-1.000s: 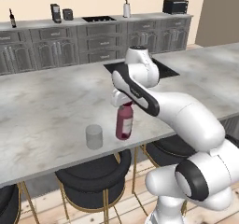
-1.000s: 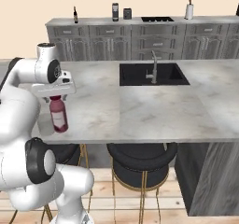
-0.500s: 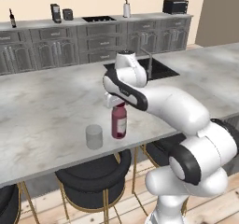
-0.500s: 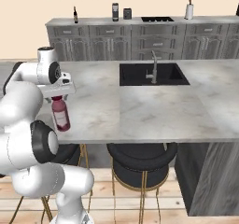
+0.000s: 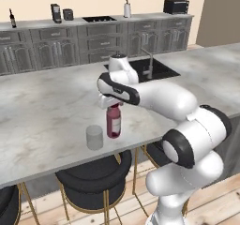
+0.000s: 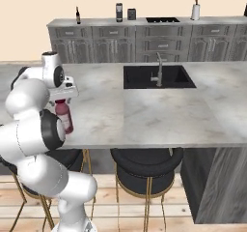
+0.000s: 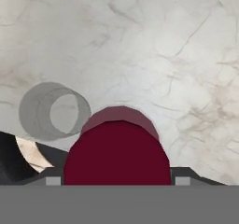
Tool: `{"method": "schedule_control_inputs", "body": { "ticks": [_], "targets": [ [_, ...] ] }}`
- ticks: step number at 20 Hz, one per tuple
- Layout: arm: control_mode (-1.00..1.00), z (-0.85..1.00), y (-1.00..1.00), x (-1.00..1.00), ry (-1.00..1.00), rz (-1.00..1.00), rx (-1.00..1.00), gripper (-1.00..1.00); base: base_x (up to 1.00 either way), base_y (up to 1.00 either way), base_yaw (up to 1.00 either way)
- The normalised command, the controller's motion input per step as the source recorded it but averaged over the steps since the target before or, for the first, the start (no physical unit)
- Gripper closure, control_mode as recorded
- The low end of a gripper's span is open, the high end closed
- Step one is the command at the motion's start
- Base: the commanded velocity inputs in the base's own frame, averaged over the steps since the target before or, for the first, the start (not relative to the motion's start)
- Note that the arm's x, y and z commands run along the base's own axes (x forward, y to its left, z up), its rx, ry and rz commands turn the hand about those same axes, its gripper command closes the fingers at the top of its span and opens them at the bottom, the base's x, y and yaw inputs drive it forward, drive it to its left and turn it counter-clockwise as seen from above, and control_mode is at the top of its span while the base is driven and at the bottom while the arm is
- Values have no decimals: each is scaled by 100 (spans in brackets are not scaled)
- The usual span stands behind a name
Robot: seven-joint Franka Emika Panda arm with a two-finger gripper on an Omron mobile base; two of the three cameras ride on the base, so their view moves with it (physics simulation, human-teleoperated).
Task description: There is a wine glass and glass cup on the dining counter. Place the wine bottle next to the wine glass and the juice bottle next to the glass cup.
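The juice bottle (image 5: pixel 113 121) has swung in just beside the glass cup (image 5: pixel 94 137) on the dining counter (image 5: pixel 42 107). The gripper (image 5: pixel 111 103) still clasps its cap, so release looks near.

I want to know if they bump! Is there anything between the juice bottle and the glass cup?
Nothing. In the left base view a narrow bare strip of dining counter separates the juice bottle from the glass cup.

A: Light even and bright, flat rendered look; no glare on the dining counter (image 5: pixel 42 102).

B: Shadows faint, just soft darkening under the counter's front edge. Base views slightly soft, low detail. Hand view sharper on the marble veins; no edge distortion.
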Motion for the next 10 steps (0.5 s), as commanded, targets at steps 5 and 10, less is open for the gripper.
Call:
{"method": "schedule_control_inputs", "body": {
  "ticks": [5, 10],
  "targets": [
    [-100, -28, 11, 28, 5, 0, 0, 100, 0, 0, 0],
    [-100, -34, 4, 20, 10, 0, 0, 100, 0, 0, 0]
  ]
}}
